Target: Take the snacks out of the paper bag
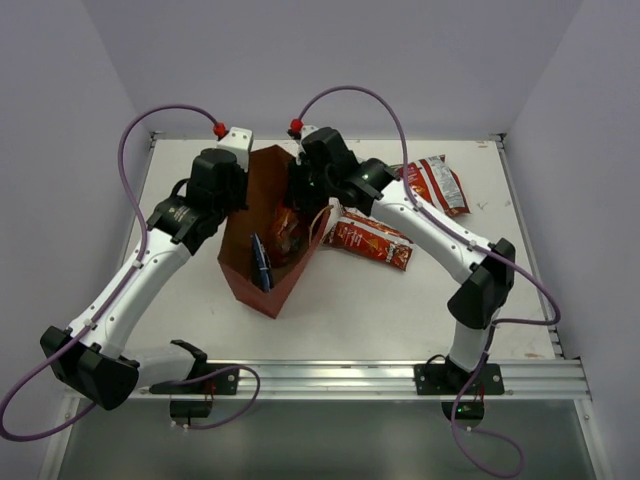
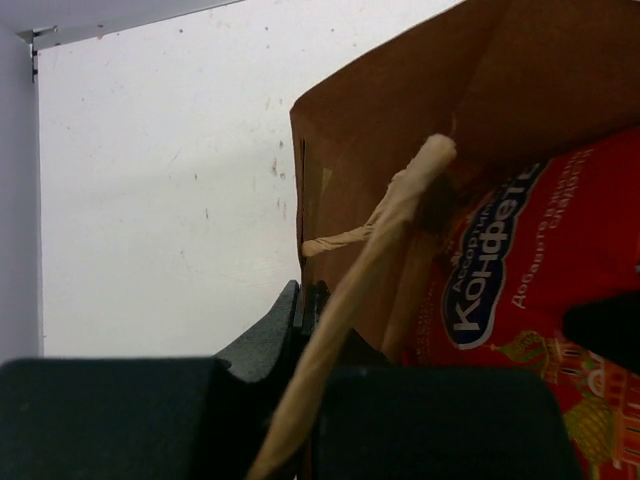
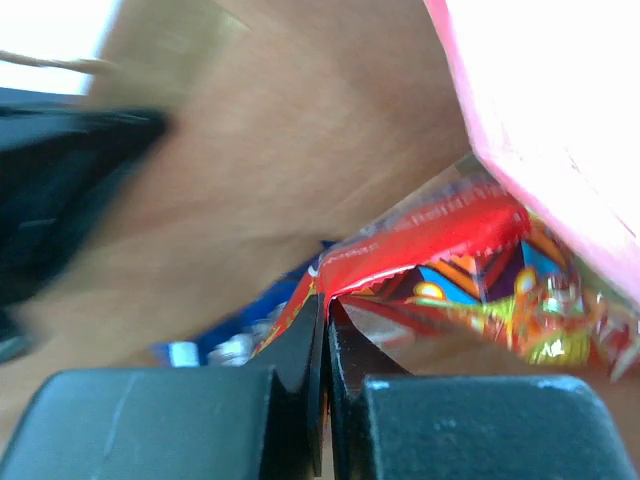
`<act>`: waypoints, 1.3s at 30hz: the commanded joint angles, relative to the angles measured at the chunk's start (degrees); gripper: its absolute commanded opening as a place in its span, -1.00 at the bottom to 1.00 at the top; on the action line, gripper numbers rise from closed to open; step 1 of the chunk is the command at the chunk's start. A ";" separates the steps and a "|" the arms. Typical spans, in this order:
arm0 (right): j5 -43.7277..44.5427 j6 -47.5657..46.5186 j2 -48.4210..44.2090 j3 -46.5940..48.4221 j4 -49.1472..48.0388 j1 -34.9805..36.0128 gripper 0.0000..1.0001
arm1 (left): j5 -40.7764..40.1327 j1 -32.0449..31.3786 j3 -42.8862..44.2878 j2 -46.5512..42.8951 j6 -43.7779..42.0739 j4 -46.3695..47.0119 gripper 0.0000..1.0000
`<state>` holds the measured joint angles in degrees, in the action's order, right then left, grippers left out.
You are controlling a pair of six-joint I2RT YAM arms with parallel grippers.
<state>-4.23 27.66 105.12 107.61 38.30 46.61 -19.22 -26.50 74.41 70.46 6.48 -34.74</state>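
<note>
risk of slip on lift: thin pinch on crimped corner of red foil packet [image 3: 420, 240], slick crinkly foil. right gripper [image 3: 326, 330] closed on that corner, inside paper bag [image 1: 262, 195]. left gripper [image 2: 305, 310] clamped on bag rim (twisted loop handle [image 2: 370, 270] lying across it); risk of tearing or tipping stiff paper. blue packet [image 1: 259, 262] inside bag; flat red chip bag [image 1: 370, 242] and second red bag [image 1: 435, 185] out, right of bag.

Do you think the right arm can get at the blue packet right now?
Probably not yet: the right gripper is shut on a red packet, though the blue packet lies uncovered in the paper bag.
</note>
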 commanded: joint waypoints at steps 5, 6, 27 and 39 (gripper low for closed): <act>-6.40 -2.35 -7.48 10.68 -5.69 0.06 -1.00 | -0.47 -0.13 1.97 -0.67 0.29 3.36 -1.00; -7.10 -2.43 -7.30 10.86 -5.78 0.06 -1.00 | -0.12 -0.13 2.14 -0.76 0.37 3.36 -1.00; -9.57 -2.79 -11.95 26.07 -8.42 -3.89 -1.00 | -3.36 -0.13 1.09 1.09 2.40 0.99 -1.00; -4.22 -3.92 -29.69 12.55 -12.11 -13.56 -1.00 | -8.01 0.13 2.05 3.63 2.13 1.52 -1.00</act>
<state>-10.74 25.23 82.13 121.73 35.75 34.37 -23.99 -26.52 74.41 73.21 8.36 -34.81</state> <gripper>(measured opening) 0.011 0.019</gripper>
